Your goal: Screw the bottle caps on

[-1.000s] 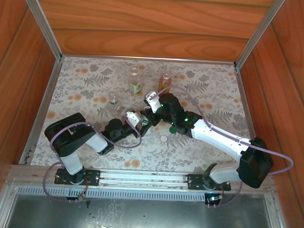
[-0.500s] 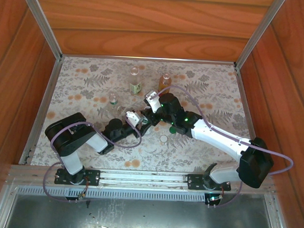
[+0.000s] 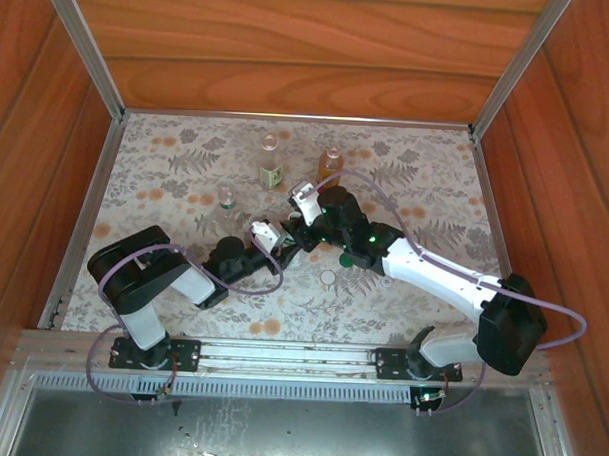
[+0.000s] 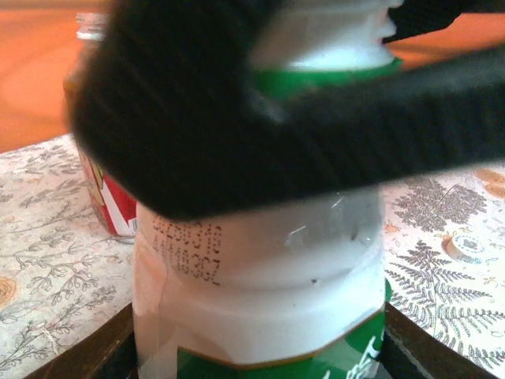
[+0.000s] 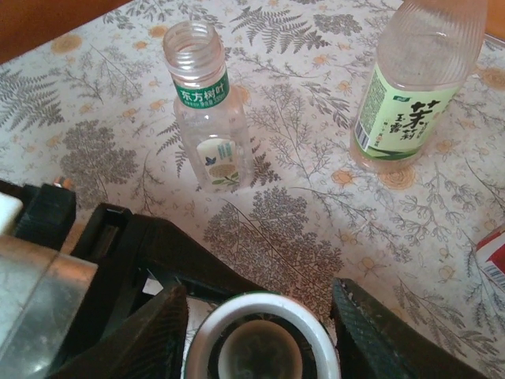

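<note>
White bottle (image 4: 260,284) stands well clear of the table (image 3: 437,163) edges.

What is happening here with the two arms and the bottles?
The left gripper holds the white bottle upright by its body. The right gripper straddles its bare, threaded neck; whether it grips is unclear. No cap is on it yet. A white cap lies on the table, and the small clear bottle stands open.

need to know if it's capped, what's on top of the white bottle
No cap: the white bottle has a bare open mouth, between the fingers of the right claw. Its inside is dark; contents cannot be seen.
</note>
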Controlling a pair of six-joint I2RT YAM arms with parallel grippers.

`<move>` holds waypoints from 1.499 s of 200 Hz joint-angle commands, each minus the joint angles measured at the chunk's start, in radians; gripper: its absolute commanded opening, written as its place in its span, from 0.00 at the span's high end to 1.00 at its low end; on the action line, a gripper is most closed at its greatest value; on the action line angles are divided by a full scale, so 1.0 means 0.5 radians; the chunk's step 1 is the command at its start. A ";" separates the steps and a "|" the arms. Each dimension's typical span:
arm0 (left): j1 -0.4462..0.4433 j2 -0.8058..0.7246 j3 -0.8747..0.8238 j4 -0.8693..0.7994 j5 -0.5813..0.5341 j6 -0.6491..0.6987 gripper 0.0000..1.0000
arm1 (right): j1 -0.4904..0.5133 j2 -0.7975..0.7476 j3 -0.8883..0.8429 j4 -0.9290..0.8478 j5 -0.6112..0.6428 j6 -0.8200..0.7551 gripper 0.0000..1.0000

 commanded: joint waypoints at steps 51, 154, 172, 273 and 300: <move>0.054 -0.050 -0.032 0.067 0.126 -0.012 0.51 | 0.021 -0.311 -0.093 0.095 0.249 0.325 0.03; 0.162 0.120 0.118 0.067 0.782 0.029 0.50 | -0.293 -0.663 -0.499 -0.623 0.685 0.846 0.07; 0.183 0.159 0.108 0.067 0.793 0.094 0.50 | -0.341 -0.604 -0.564 -0.608 0.606 0.882 0.09; 0.204 0.233 0.143 0.067 0.889 0.104 0.49 | -0.470 0.156 -0.450 -0.471 0.415 0.919 0.25; 0.203 0.228 0.141 0.069 0.878 0.104 0.49 | -0.473 0.256 -0.411 -0.432 0.416 0.891 0.34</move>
